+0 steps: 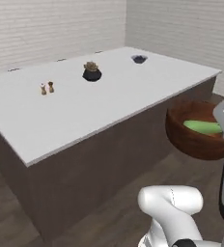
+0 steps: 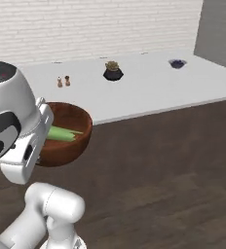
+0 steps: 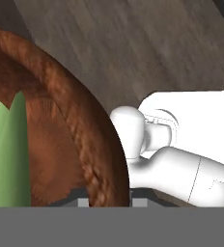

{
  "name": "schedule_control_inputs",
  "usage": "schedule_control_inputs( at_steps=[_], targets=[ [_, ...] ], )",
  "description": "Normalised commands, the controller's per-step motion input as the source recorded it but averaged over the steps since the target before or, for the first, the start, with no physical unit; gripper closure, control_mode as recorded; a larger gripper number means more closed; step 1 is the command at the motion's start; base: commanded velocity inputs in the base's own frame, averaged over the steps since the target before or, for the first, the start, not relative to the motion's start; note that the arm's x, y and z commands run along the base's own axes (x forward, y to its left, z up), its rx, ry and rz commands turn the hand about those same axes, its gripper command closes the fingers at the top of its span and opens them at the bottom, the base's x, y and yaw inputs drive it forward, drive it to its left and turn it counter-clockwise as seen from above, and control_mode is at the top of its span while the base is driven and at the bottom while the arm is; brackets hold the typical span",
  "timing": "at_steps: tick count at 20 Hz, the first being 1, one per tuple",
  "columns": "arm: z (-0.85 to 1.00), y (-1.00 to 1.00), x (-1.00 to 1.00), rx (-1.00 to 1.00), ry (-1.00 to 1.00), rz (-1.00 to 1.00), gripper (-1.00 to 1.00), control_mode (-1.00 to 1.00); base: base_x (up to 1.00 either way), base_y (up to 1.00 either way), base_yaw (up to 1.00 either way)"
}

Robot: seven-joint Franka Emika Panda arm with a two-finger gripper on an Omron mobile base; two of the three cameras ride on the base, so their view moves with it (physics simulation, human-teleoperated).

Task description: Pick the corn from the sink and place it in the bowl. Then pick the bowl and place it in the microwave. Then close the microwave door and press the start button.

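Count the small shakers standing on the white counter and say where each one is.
2. A pale shaker and a brown shaker stand side by side on the white counter, left of the dark potted plant. Nothing seems to hide more.

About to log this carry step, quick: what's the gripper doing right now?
Gripper: shut on the rim of the bowl, which is lifted off any surface with the corn inside.
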Motion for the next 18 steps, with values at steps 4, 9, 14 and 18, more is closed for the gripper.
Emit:
schedule_control_inputs(
  at_steps=[4, 9, 14, 18],
  targets=[
    [0.0, 0.0, 0.0, 0.0, 0.0, 0.0, 1.0, 1.0, 0.0, 0.0, -0.98],
    [0.0, 0.0, 0.0, 0.0, 0.0, 0.0, 1.0, 1.0, 0.0, 0.0, -0.97],
    [0.0, 0.0, 0.0, 0.0, 0.0, 0.0, 1.0, 1.0, 0.0, 0.0, -0.94],
    [0.0, 0.0, 0.0, 0.0, 0.0, 0.0, 1.0, 1.0, 0.16, 0.18, -0.72]
  ],
)
